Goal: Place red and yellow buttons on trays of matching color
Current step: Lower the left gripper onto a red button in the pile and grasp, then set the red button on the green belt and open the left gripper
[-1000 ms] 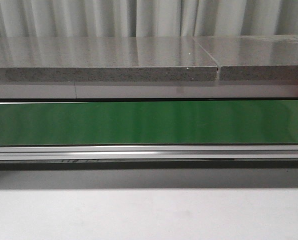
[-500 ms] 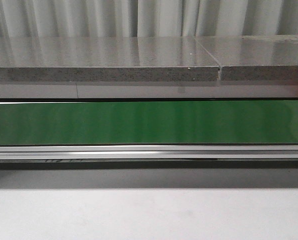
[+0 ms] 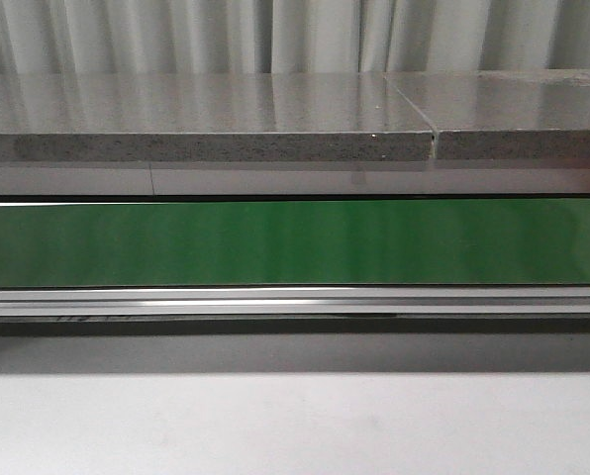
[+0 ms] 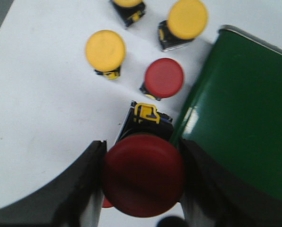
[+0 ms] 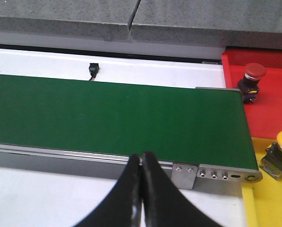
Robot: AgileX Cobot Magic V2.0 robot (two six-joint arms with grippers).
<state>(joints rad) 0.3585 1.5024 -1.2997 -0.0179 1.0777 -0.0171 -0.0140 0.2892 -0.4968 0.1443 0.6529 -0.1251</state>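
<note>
Only the grippers show of the robot. The left gripper [image 4: 142, 177] has two broad black fingers [image 4: 82, 189] with curved outer edges and flat inner faces of a glossy, dark plastic. The right gripper [image 5: 141, 189] has slim black fingers [image 5: 156, 196], smooth and glossy, that narrow to rounded tips.
</note>
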